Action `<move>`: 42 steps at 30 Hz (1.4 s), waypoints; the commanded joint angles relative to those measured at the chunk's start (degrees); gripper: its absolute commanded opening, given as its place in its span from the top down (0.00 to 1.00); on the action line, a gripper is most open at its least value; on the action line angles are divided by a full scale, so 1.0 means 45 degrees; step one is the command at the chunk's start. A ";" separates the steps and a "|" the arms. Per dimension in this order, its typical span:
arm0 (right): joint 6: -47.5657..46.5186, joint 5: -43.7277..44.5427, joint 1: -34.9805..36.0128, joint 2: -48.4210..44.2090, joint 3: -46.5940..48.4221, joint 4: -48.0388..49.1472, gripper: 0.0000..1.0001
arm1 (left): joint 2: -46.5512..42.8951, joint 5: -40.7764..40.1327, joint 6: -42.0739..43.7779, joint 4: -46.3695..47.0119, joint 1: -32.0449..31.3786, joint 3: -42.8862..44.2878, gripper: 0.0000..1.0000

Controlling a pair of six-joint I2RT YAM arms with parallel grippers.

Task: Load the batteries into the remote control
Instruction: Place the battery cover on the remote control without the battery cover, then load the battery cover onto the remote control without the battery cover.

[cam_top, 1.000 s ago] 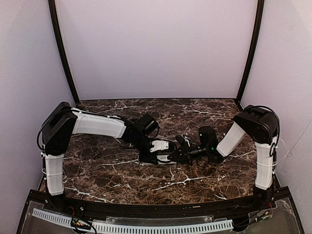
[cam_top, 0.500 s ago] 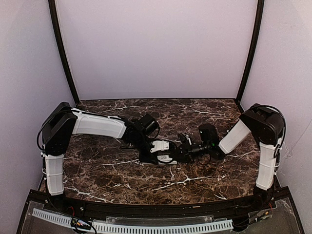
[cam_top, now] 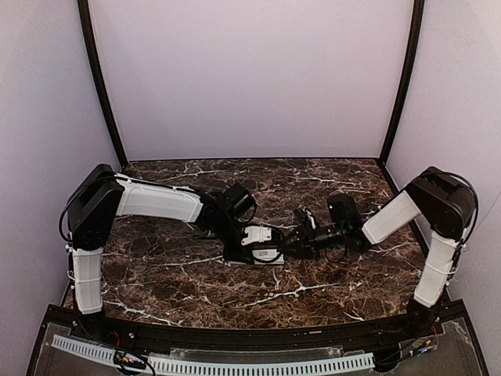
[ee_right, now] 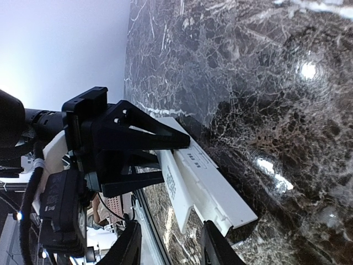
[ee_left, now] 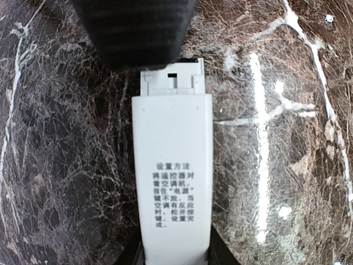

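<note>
Though mostly hidden under black hardware from overhead, plain enough from the left wrist: slim flat white plastic remote control, lying printed face up on the dark brown white-veined marble tabletop, close to its middle. Smooth long face with a block of small dark characters toward the near end; at the far end a stepped, notched lip with a small dark slot. From the right wrist, seems layered along one long side, like a thin panel against the body; cannot tell whether seated or loose.

Bare marble to both long sides of the remote control, toward the pale lavender back wall and toward the black front rail. Black corner posts well apart from everything. White-and-black left arm reaching in from the left, white-and-black right arm from the right, meeting end to end over the remote control.

Left fingers pinching the remote control across its width around the middle, one black finger on each long edge. Right fingers spread apart, holding nothing, just off the notched end; touching it or not, cannot tell.
</note>
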 commanded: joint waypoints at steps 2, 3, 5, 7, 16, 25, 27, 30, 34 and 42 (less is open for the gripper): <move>-0.1538 0.0677 -0.0344 -0.1213 -0.0562 -0.0854 0.61 | -0.0119 0.0076 0.0296 -0.0560 -0.0076 -0.0114 0.74; -0.1852 0.0808 -0.0380 -0.1422 -0.0627 -0.0973 0.60 | -0.0124 0.0036 0.0309 -0.0560 -0.0080 -0.0114 0.73; -0.2651 0.1070 -0.0447 -0.1800 -0.0637 -0.1499 0.58 | -0.0170 -0.0008 0.0332 -0.0598 -0.0082 -0.0082 0.68; -0.3432 0.1417 -0.0480 -0.2305 -0.0591 -0.2069 0.55 | -0.0222 0.0042 0.0379 -0.0615 -0.0082 -0.0049 0.60; -0.5893 0.3321 -0.0519 -0.4344 -0.0793 -0.3257 0.48 | -0.0263 0.0123 0.0499 -0.0579 -0.0082 0.0027 0.54; -0.7328 0.6046 -0.0558 -0.7669 -0.1974 -0.2890 0.04 | -0.0838 0.0287 0.0168 -0.0321 -0.0082 0.0274 0.38; -0.7392 0.7036 -0.0615 -0.8323 -0.2058 -0.3140 0.02 | -0.1179 0.0270 0.0048 -0.0131 -0.0082 0.0291 0.29; -0.7912 0.7771 -0.0793 -0.8974 -0.1725 -0.3732 0.01 | -0.1780 0.0243 -0.0113 0.0252 -0.0082 0.0208 0.10; -1.0303 0.6674 -0.0797 -0.8926 -0.0941 -0.4038 0.03 | -0.2814 -0.0026 -0.0741 0.1122 -0.0082 -0.0023 0.02; -1.3700 0.4794 -0.0715 -0.7132 0.1764 -0.7187 0.01 | -0.5651 -0.3920 -0.4461 0.4618 0.0337 -0.2927 0.02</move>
